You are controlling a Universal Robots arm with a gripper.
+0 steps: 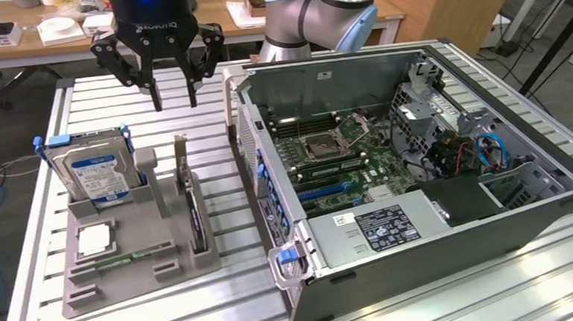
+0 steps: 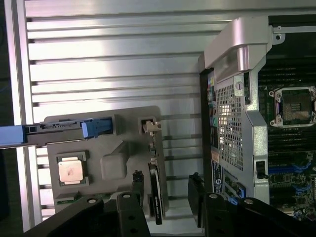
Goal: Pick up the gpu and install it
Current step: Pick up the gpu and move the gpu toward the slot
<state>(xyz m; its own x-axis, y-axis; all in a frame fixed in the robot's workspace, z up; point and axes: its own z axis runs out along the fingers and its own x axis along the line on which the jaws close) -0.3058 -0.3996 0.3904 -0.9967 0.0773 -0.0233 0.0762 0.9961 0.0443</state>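
Gpu (image 1: 193,209) sat on edge in the gray holder (image 1: 177,268) beside the open case (image 1: 510,225). It looked thin, light, stiff and fragile. Your gripper (image 1: 175,102) hovered over it, jaws spread and empty. I'd pinch across the flat faces near the top edge.

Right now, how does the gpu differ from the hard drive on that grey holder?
The gpu is a thin dark card with a silvery bracket; the hard drive is a boxy silver block with a blue-white label. The gpu sits on the grey holder's side nearer the computer case; the hard drive on the side away from it. Both stand on edge in the holder.
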